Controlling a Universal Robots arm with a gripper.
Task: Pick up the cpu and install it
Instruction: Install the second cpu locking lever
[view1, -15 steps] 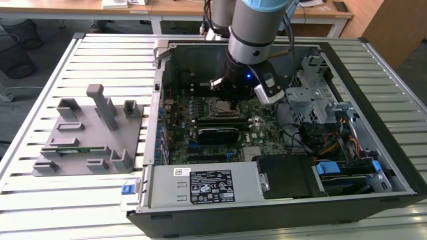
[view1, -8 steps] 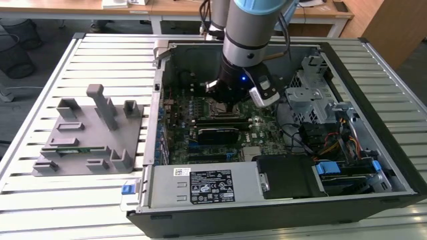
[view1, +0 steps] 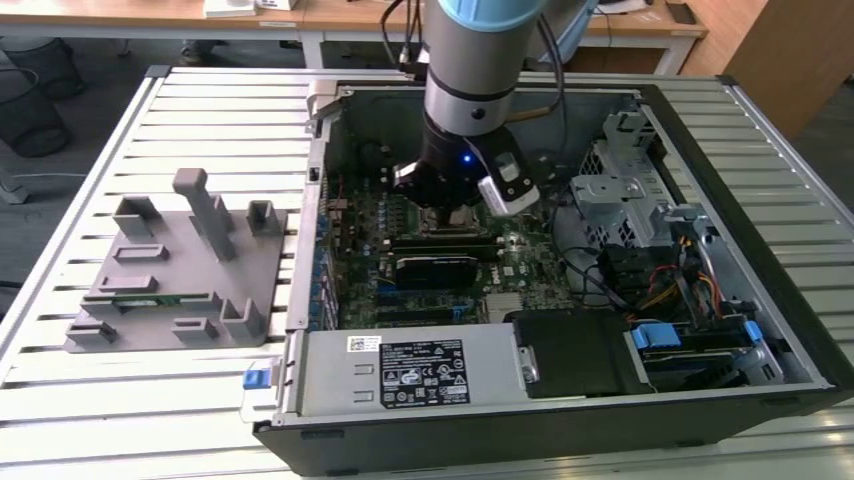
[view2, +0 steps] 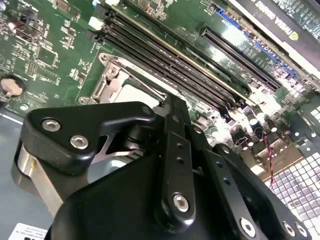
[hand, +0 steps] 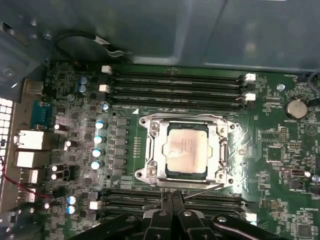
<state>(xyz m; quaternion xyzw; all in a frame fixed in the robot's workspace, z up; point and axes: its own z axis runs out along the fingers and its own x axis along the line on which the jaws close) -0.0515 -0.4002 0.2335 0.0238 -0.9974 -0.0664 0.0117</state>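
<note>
The cpu (hand: 186, 150), a pale silver square, lies flat inside the open metal socket frame (hand: 150, 155) on the green motherboard (hand: 280, 165). In the second wrist view a strip of the cpu (view2: 134, 95) shows past the black gripper body. My gripper (hand: 172, 202) hovers just beside the socket, over the nearer memory slots, with its two black fingers pressed together and nothing between them. In the exterior view the gripper (view1: 447, 212) reaches down into the open computer case (view1: 747, 330), above the middle of the board.
A grey fixture block (view1: 187, 270) on the exterior view's left holds a green memory stick (view1: 134, 297). Inside the case are a power supply (view1: 400, 372), a drive cage (view1: 627, 190), cables (view1: 641, 280) and a black expansion card (view1: 434, 268). Memory slots (hand: 175, 82) flank the socket.
</note>
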